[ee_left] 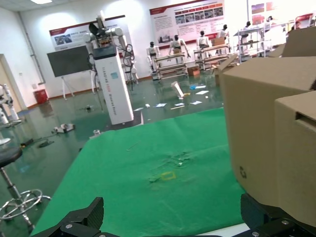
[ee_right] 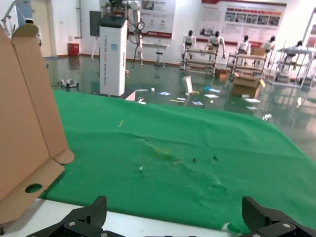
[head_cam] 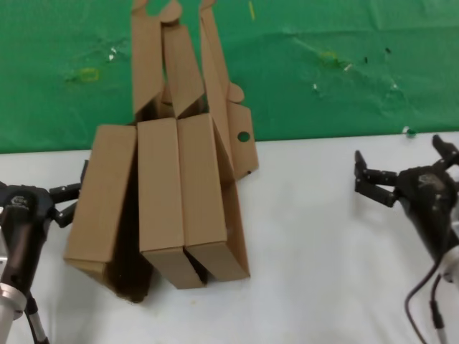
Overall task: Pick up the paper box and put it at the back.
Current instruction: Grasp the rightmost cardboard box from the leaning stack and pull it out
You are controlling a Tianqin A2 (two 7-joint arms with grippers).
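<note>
Three flat brown cardboard boxes stand side by side on the white table [head_cam: 315,236], lids open over the wrinkly green cloth [head_cam: 337,72]. Closest to the left gripper [head_cam: 72,201] is the leftmost paper box [head_cam: 104,201]. Both grippers have fingers apart, the right gripper [head_cam: 367,180] well away

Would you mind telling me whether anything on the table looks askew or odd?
Yes: the leftmost cardboard box leans away from the other two boxes, leaving a dark gap, and all three lids stand open over the green cloth.
</note>
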